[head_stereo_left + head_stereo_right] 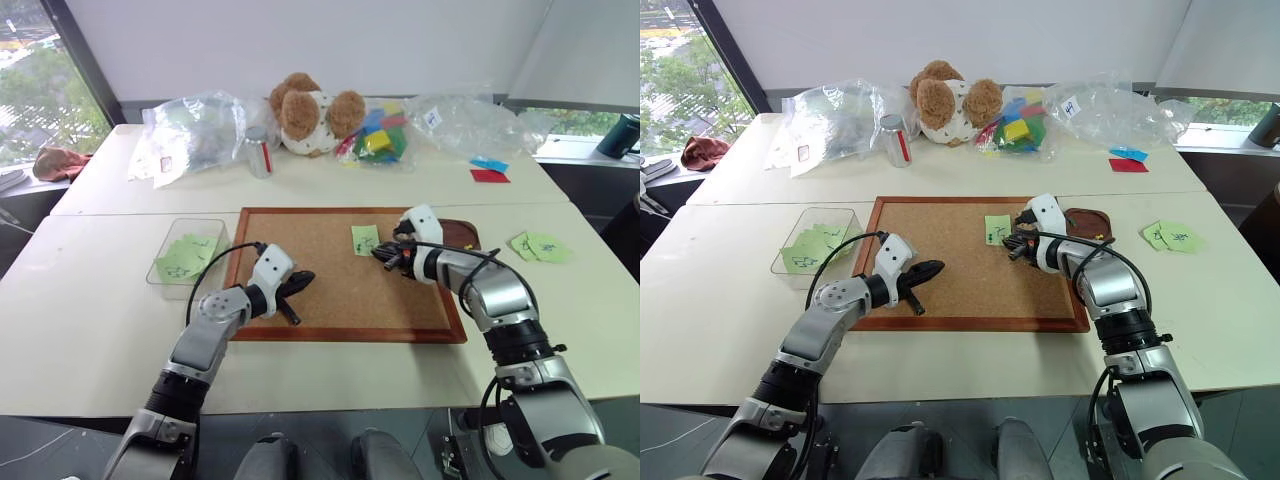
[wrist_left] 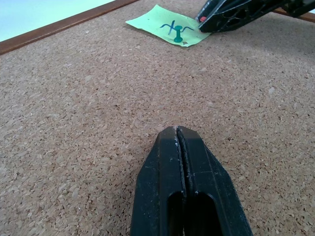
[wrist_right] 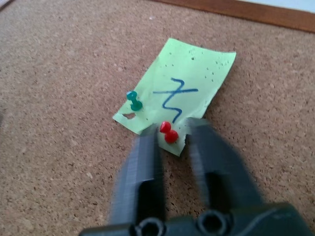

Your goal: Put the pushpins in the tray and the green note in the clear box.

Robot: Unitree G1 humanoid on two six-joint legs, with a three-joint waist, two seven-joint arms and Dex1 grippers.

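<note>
The green note lies flat on the cork board, near the board's far edge and right of its middle, with a blue scribble across it. The right wrist view shows what the head views cannot: two pushpins stand in the note, a green pushpin near one edge and a red pushpin at the corner closest to the camera, with a small tear in the paper beside the green one. The right gripper sits at that corner with a finger on each side of the red pushpin; the fingers look blurred there and a gap shows on either side of the pin, though the left wrist view has the black tips drawn together at the note's edge with a bit of red at their end (but it is still closing on the red pushpin, not yet clamped). The left gripper hangs over bare cork nearer the robot, its two fingers pressed together and holding nothing. In the head views the tray sits just past the board's far right corner, behind the right wrist, and the clear box stands just left of the board with several green notes already inside. More green notes lie on the table to the right.
</note>
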